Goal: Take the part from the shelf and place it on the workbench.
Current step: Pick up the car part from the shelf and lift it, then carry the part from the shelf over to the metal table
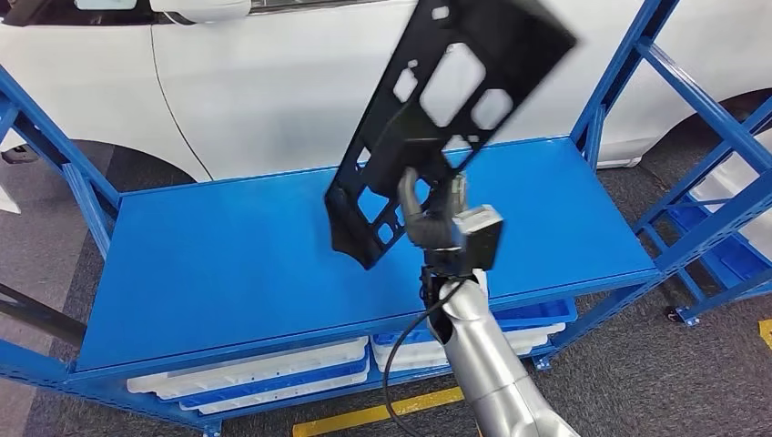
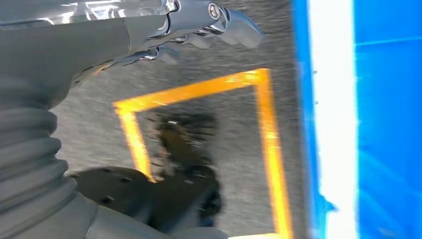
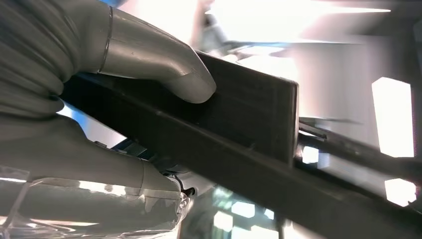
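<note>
The right hand (image 1: 437, 223) clamps its fingers (image 3: 164, 69) on the black part (image 1: 446, 109), tilted toward 1 o'clock above the blue desk (image 1: 218, 264), presumably clearing its surface before lowering.

Black part (image 1: 428, 109); blue shelf (image 1: 228, 264); white car (image 1: 273, 82); yellow floor tape (image 2: 263, 144); trays (image 1: 255, 373) seemingly white.

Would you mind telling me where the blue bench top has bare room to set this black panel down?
The blue top lies bare from its left posts across to the black panel, and again right of the right robot hand up to the right-hand uprights. The lower level is crowded with white trays.
</note>
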Robot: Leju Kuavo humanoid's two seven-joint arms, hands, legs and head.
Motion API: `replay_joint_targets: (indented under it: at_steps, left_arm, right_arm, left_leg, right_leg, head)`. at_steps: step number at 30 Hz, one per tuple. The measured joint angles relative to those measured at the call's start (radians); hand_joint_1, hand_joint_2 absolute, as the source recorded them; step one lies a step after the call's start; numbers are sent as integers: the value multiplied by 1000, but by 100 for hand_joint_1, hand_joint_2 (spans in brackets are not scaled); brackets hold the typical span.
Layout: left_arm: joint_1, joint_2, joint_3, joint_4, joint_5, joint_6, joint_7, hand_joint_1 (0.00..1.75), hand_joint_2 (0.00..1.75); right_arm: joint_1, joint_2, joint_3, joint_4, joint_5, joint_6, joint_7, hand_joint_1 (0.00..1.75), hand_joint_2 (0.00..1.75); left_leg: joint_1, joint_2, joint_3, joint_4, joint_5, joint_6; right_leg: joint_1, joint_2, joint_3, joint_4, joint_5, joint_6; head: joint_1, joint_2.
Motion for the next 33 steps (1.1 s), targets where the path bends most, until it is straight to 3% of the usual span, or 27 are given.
replay_joint_targets:
  at_steps: [2, 4, 5, 6, 7, 9, 11, 14, 16, 18, 20, 21, 22, 23, 24, 25, 27, 28, 31, 33]
  left_arm:
    - [2, -2, 14, 0, 4, 9, -52, 0, 175]
    - [3, -2, 23, 0, 4, 0, -63, 0, 175]
    - [4, -2, 27, 0, 5, -6, -60, 0, 175]
    - [5, -2, 31, 0, 8, -9, -55, 0, 175]
    - [6, -2, 35, 0, 11, -9, -51, 0, 175]
    - [6, -2, 38, 0, 14, -3, -45, 0, 175]
    - [4, -2, 39, 0, 13, 4, -40, 0, 175]
    - [4, -2, 39, 0, 13, 12, -22, 0, 175]
    - [5, -2, 40, 0, 14, 15, -4, 0, 175]
    - [2, -3, 40, 0, 15, 21, 12, 0, 175]
    - [-2, -2, 41, 0, 16, 30, 27, 0, 175]
    - [-3, -2, 42, 0, 16, 33, 33, 0, 175]
    - [-2, -2, 42, 0, 15, 35, 41, 0, 175]
    - [-2, -2, 42, 0, 14, 37, 49, 0, 175]
    - [-2, -2, 42, 0, 13, 37, 57, 0, 175]
    - [-3, -2, 41, 0, 12, 39, 67, 0, 175]
    - [-4, -2, 41, 0, 12, 41, 86, 0, 175]
    - [-4, -1, 41, 0, 13, 43, 96, 0, 175]
    - [-2, -1, 41, 0, 13, 54, 124, 0, 175]
    - [-1, -1, 41, 1, 12, 68, 140, 0, 175]
  right_arm:
    - [47, -32, 2, -151, -130, 133, -21, 175, 175]
    - [85, -62, 6, -266, -188, 257, -56, 175, 175]
    - [105, -75, 10, -312, -203, 309, -68, 175, 175]
    - [124, -85, 15, -350, -215, 350, -74, 175, 175]
    - [143, -93, 21, -381, -221, 382, -75, 175, 175]
    - [176, -103, 39, -430, -209, 420, -77, 175, 175]
    - [197, -108, 59, -463, -177, 428, -77, 175, 175]
    - [219, -116, 86, -492, -121, 419, -77, 175, 175]
    - [227, -122, 107, -501, -88, 402, -77, 175, 175]
    - [228, -129, 130, -501, -72, 382, -77, 175, 175]
    - [225, -136, 157, -495, -66, 362, -77, 175, 175]
    - [225, -139, 169, -490, -65, 356, -77, 175, 175]
    - [224, -143, 180, -484, -65, 354, -77, 175, 175]
    - [224, -146, 191, -480, -68, 356, -77, 175, 175]
    - [224, -150, 201, -475, -72, 361, -77, 175, 175]
    - [223, -154, 211, -472, -81, 369, -77, 175, 175]
    - [222, -159, 225, -468, -110, 393, -77, 175, 175]
    - [221, -162, 229, -466, -129, 409, -77, 175, 175]
    - [221, -171, 231, -463, -182, 447, -77, 175, 175]
    - [221, -175, 231, -460, -206, 466, -77, 175, 175]
  left_leg:
    - [-2, 2, -21, 52, -38, -6]
    - [1, 3, -74, 176, -105, -11]
    - [2, 3, -101, 236, -128, -14]
    - [3, 3, -115, 266, -131, -17]
    - [4, 3, -112, 259, -115, -19]
    - [5, 4, -56, 141, -48, -17]
    - [3, 4, -5, 33, -11, -9]
    - [0, 1, 1, 11, -7, 4]
    - [4, 2, 0, 7, 0, 14]
    - [7, 4, -4, 1, 6, 24]
    - [7, 3, -14, 1, 10, 27]
    - [7, 3, -19, 1, 12, 27]
    - [8, 3, -23, 2, 14, 25]
    - [8, 3, -26, 2, 17, 23]
    - [9, 2, -28, 3, 20, 20]
    - [11, 1, -29, 4, 23, 16]
    - [12, 0, -30, 3, 32, 5]
    - [11, 0, -31, 2, 38, -2]
    - [13, -1, -34, -3, 51, -23]
    - [15, 1, -50, 32, 14, -30]
  right_leg:
    - [-8, -2, 8, -18, 9, -6]
    - [-9, -3, 11, -22, 10, -12]
    - [-8, -2, 11, -20, 8, -13]
    - [-7, -1, 12, -18, 6, -13]
    - [-6, 1, 12, -15, 2, -12]
    - [-6, 4, 13, -3, -7, -8]
    - [-4, 6, 9, 11, -16, -1]
    - [-1, 6, 2, 20, -15, 10]
    - [-3, 6, -3, 33, -30, 19]
    - [-8, 7, -33, 111, -90, 30]
    - [-14, 7, -87, 248, -163, 40]
    - [-17, 7, -108, 305, -184, 44]
    - [-20, 6, -113, 328, -186, 47]
    - [-23, 6, -99, 312, -170, 48]
    - [-25, 6, -65, 257, -141, 49]
    - [-27, 6, -18, 177, -108, 48]
    - [-24, 9, 55, 48, -72, 43]
    - [-21, 10, 69, 18, -66, 40]
    - [-16, 11, 61, 7, -54, 20]
    - [-17, 7, 49, 0, -38, 0]
  head:
    - [-3, 0]
    - [-5, 0]
    - [-6, 0]
    - [-6, 0]
    - [-6, 0]
    - [-7, 0]
    - [-7, 0]
    - [-6, 0]
    - [-6, 0]
    - [-5, 0]
    - [-3, 0]
    - [-3, 0]
    - [-3, 0]
    - [-3, 0]
    - [-3, 0]
    - [-3, 0]
    - [-3, 0]
    - [-3, 0]
    - [-4, 0]
    - [-5, 0]
